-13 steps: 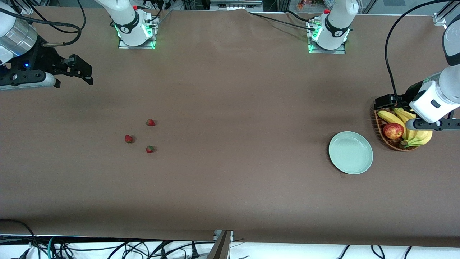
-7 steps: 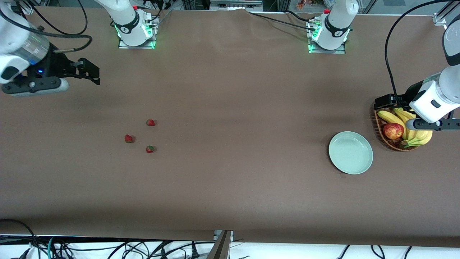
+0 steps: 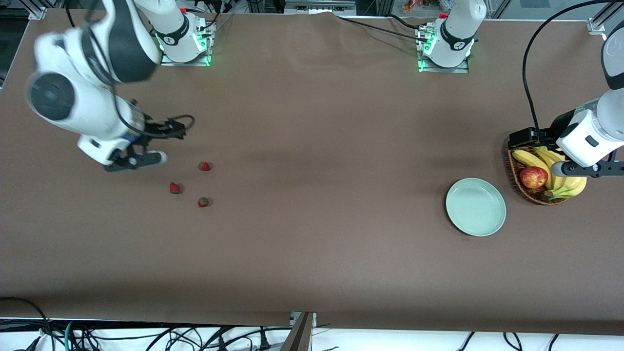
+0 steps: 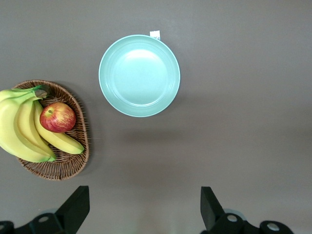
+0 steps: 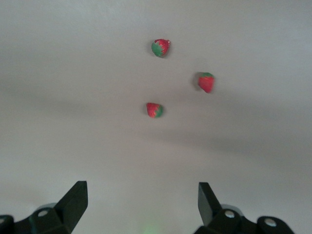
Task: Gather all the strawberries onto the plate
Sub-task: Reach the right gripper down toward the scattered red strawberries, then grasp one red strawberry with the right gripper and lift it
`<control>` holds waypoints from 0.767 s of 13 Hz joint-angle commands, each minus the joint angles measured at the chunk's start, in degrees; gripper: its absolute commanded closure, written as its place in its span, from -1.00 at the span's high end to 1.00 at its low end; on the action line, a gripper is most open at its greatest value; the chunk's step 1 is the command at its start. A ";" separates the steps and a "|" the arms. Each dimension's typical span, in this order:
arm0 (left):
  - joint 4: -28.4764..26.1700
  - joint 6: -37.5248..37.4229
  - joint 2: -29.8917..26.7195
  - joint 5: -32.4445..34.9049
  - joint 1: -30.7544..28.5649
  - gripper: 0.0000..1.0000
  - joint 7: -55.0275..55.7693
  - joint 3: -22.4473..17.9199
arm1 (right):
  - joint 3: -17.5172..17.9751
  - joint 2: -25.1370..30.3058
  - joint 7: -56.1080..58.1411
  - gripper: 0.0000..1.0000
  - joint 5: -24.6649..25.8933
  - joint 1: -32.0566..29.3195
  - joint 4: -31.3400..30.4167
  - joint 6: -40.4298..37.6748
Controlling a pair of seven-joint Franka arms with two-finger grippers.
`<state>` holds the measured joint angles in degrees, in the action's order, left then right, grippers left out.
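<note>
Since the earlier frames, only the right arm has moved: it has swung in from the table's edge at its own end toward the 3 strawberries, while the berries, plate and left arm have stayed put.

At 6 o'clock of the berry cluster lies the strawberry [image 3: 203, 202] nearest the front camera, red with a green cap. At 9 o'clock sits the second strawberry [image 3: 174, 187], and at 12 o'clock the third strawberry [image 3: 204, 166], farthest of the 3. All 3 lie apart on the matte brown table [image 3: 312, 263], none in the plate.

Well apart, toward the left arm's end, rests the plate [image 3: 476, 206], round, shallow, glossy mint-green and bare. Just beside it stands a brown woven wicker basket [image 3: 513, 170] holding a red-yellow apple [image 3: 533, 177] and yellow bananas [image 3: 568, 187].

Bent at the elbow with its wrist angled down, the right arm carries the right gripper [image 5: 141, 204] over bare table at about 10 o'clock from the cluster; its wrist view shows the black jaws spread wide with nothing between them. Waiting with its forearm over the basket, the left arm keeps the left gripper [image 4: 145, 210] over bare table near the basket and plate, jaws likewise wide and empty.
</note>
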<state>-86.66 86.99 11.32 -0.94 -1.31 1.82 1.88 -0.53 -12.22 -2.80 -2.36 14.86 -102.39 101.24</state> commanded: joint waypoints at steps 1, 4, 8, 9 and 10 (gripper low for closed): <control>1.85 -1.12 0.81 -1.26 -0.19 1.00 -0.24 -0.12 | -0.08 -2.35 -0.63 1.00 -0.63 -0.09 -9.30 11.13; 1.85 -1.12 1.16 -1.35 -0.36 1.00 -0.24 -0.12 | -0.08 -9.55 -0.81 0.99 -0.81 0.00 -12.04 21.42; 1.85 -1.12 1.24 -1.35 -0.45 1.00 -0.24 -0.12 | 0.00 -13.53 -0.81 0.96 -1.16 -0.09 -12.83 25.40; 1.85 -1.12 1.25 -1.43 -0.45 1.00 -0.24 -0.12 | 0.00 -14.40 -0.81 0.94 -1.51 -0.09 -12.83 26.54; 1.85 -1.12 1.33 -1.70 -0.28 1.00 -0.24 -0.12 | 0.00 -15.54 -0.81 0.89 -2.03 0.00 -12.83 27.94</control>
<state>-86.57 86.98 11.79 -1.00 -1.43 1.82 1.76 -0.67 -27.08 -3.22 -3.01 14.89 -114.62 127.01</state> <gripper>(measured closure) 0.000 0.026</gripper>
